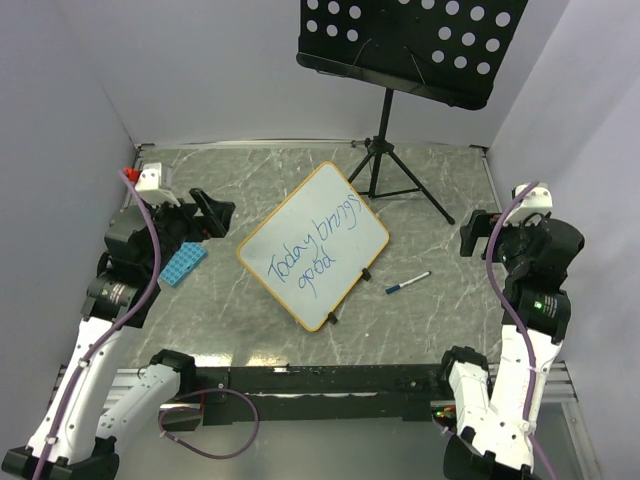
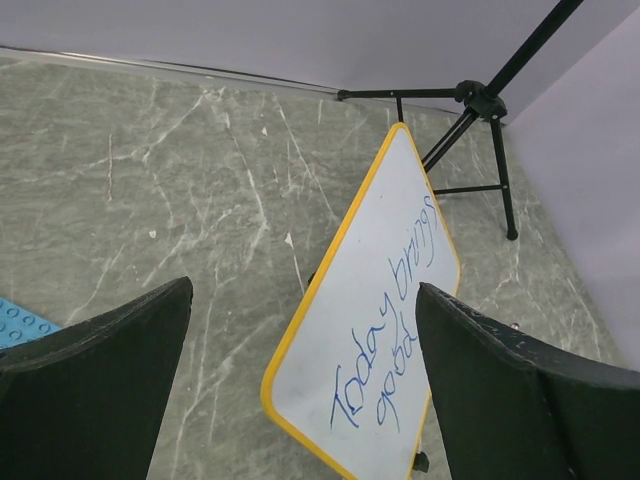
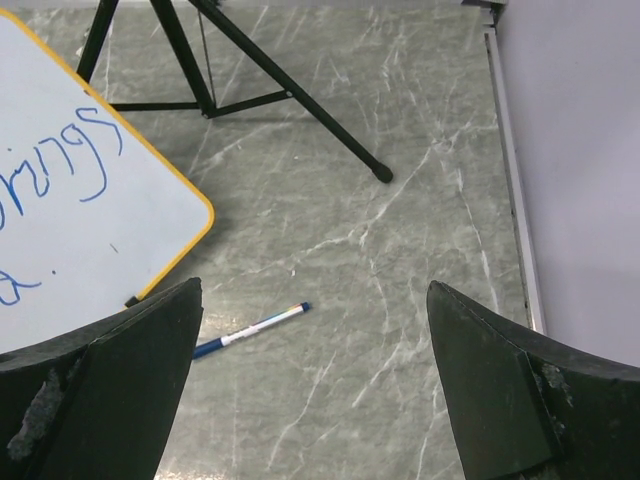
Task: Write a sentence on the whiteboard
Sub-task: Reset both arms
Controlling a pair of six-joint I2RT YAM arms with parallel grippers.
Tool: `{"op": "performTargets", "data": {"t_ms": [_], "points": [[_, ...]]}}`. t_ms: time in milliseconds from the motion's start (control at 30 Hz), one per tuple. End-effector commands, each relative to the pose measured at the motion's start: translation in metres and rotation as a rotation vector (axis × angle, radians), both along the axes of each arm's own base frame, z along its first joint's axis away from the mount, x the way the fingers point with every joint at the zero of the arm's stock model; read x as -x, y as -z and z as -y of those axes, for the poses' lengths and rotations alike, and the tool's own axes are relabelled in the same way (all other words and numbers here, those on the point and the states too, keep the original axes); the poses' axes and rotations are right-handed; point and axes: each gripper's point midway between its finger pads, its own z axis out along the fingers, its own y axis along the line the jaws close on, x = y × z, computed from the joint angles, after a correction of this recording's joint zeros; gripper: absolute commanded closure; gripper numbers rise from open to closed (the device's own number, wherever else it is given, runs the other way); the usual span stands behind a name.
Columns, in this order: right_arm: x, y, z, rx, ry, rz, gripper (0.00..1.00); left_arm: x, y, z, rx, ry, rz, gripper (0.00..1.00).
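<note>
Left gripper (image 1: 212, 214): jaws spread wide, holding nothing, at the left of the table (image 1: 250, 180), just beside a blue studded block (image 1: 183, 264).
Right gripper (image 1: 473, 236): jaws equally wide, holding nothing, at the right side.
Whiteboard (image 1: 313, 245): white, rounded corners, thin orange-yellow frame, small black clip feet on its near edge. It lies mid-table, turned diagonally, between the two arms.
Sentence (image 1: 305, 255): blue handwriting in two lines, "Today brings" over "good".
Marker (image 1: 408, 283): lies near the board's right edge, not touching it.
Music stand (image 1: 410, 45): black, perforated, behind the board.
</note>
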Motion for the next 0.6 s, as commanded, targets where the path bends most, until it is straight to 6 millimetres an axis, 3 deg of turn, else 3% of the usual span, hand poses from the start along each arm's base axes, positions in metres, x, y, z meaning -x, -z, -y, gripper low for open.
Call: {"op": "performTargets", "data": {"t_ms": [0, 567], "points": [[0.000, -0.029, 0.007, 0.008, 0.058, 0.093, 0.00, 0.005, -0.018, -0.012, -0.031, -0.038, 0.061, 0.03], [-0.015, -0.026, 0.013, -0.016, 0.077, 0.107, 0.00, 0.009, -0.026, -0.011, -0.016, -0.032, 0.075, 0.04]]}}
